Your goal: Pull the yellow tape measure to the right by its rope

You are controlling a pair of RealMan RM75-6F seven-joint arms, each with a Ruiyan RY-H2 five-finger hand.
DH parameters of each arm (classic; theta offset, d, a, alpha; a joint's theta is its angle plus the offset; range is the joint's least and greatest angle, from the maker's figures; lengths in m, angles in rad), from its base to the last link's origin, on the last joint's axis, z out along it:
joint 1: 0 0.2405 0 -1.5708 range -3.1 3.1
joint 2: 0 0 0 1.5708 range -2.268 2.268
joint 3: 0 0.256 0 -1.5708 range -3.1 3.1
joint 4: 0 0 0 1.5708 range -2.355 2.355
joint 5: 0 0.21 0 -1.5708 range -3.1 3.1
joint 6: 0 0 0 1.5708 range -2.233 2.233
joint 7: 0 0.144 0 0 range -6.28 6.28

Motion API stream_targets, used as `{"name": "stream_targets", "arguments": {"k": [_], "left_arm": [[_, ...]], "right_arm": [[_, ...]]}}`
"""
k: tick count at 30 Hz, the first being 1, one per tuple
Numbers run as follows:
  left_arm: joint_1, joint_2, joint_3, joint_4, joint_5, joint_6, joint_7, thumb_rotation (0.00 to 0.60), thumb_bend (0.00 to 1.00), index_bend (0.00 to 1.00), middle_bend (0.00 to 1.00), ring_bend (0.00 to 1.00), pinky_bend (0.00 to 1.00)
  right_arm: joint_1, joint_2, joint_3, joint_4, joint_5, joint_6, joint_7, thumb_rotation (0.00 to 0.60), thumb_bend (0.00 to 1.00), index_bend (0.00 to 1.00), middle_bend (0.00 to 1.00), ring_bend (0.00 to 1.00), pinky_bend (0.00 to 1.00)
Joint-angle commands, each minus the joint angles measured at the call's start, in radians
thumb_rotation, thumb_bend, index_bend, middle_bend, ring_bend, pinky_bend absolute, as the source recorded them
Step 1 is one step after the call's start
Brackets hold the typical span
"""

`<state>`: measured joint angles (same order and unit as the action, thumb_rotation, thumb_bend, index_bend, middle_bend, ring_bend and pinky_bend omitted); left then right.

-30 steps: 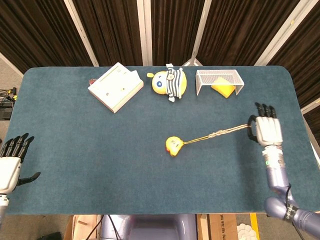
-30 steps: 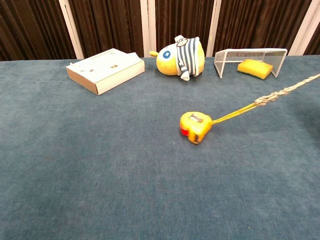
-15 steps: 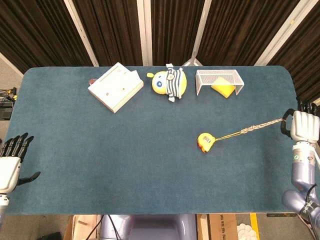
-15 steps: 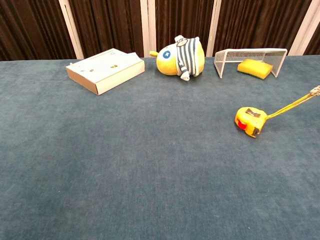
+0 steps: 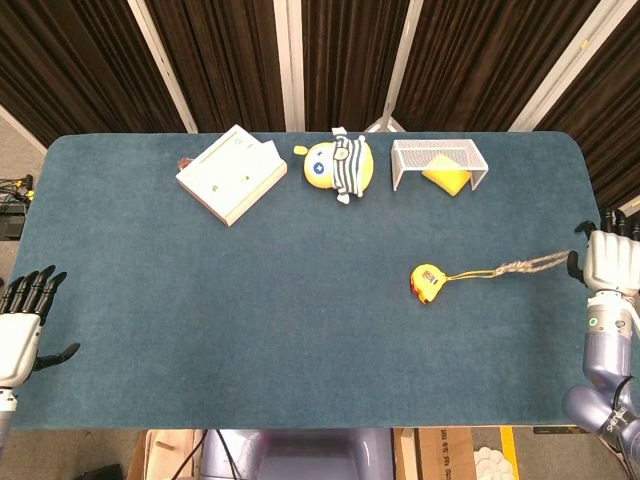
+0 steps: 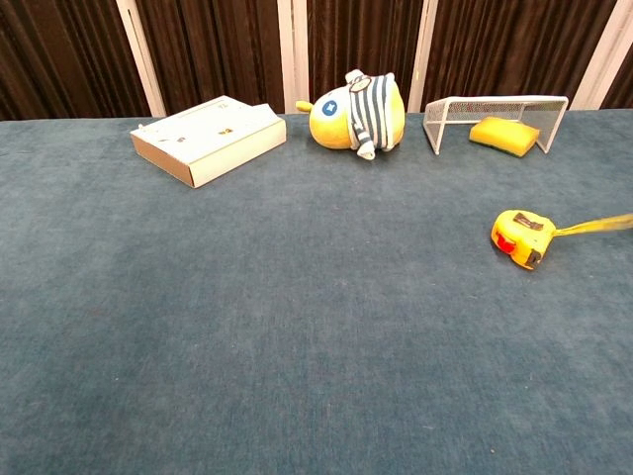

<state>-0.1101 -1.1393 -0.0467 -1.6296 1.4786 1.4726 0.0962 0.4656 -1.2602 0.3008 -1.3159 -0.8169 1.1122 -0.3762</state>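
While my right hand holds the rope end at the table's right edge, the tape measure lies right of centre. My left hand holds nothing, fingers apart, off the left edge.

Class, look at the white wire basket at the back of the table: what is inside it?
Inside the wire basket lies a yellow sponge-like block, towards its right end, seen through the mesh. Its underside is hidden.

Blue-carpeted table with tape measure, box, plush, wire basket.
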Motion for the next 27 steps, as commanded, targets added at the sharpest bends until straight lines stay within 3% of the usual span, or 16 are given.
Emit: {"name": "stream_targets", "arguments": {"k": [1, 8, 10, 16, 20, 27], "left_arm": [[0.001, 0.002, 0.0, -0.001, 0.002, 0.002, 0.0, 0.6, 0.0, 0.0, 0.0, 0.0, 0.0], [0.0, 0.004, 0.005, 0.012, 0.02, 0.009, 0.025, 0.6, 0.0, 0.0, 0.0, 0.0, 0.0], [0.001, 0.004, 0.008, 0.017, 0.03, 0.014, 0.029, 0.6, 0.0, 0.0, 0.0, 0.0, 0.0], [0.004, 0.007, 0.012, 0.022, 0.039, 0.023, 0.033, 0.6, 0.0, 0.0, 0.0, 0.0, 0.0], [0.014, 0.014, 0.014, 0.024, 0.046, 0.039, 0.032, 0.6, 0.0, 0.0, 0.0, 0.0, 0.0], [0.026, 0.026, 0.004, 0.026, 0.035, 0.06, 0.007, 0.6, 0.0, 0.0, 0.0, 0.0, 0.0]], "right_arm": [[-0.014, 0.012, -0.009, -0.064, -0.026, 0.031, 0.004, 0.6, 0.36, 0.0, 0.0, 0.0, 0.0], [-0.09, 0.051, -0.038, -0.262, -0.127, 0.116, 0.114, 0.6, 0.32, 0.0, 0.0, 0.0, 0.0], [-0.132, 0.07, -0.07, -0.337, -0.204, 0.161, 0.161, 0.6, 0.31, 0.0, 0.0, 0.0, 0.0], [-0.226, 0.105, -0.169, -0.432, -0.401, 0.272, 0.229, 0.6, 0.27, 0.0, 0.0, 0.0, 0.0], [-0.301, 0.123, -0.259, -0.427, -0.583, 0.388, 0.217, 0.6, 0.25, 0.0, 0.0, 0.0, 0.0], [-0.362, 0.123, -0.289, -0.339, -0.695, 0.492, 0.24, 0.6, 0.25, 0.0, 0.0, 0.0, 0.0]]}}
